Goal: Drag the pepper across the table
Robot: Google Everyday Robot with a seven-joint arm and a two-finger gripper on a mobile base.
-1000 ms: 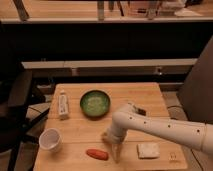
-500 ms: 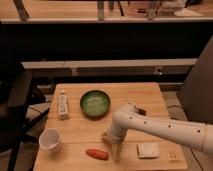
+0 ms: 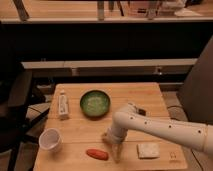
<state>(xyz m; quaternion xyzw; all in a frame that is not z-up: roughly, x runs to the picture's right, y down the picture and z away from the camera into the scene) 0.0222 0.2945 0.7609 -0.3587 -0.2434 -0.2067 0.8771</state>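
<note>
Red pepper [image 3: 97, 154] lies near the worktop's [image 3: 150, 95] front edge, just left of my gripper [image 3: 116, 153]. The jaws stand open. Pushing crooked, I might roll it off the front.

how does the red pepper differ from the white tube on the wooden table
The small red-orange pepper is tapered and lies crosswise near the front edge of the light wooden table; the white tube is pale, longer and straighter, and lies front-to-back by the left edge. The pepper sits just left of the gripper; the tube is far from it, left of the green bowl. Both lie flat.
</note>
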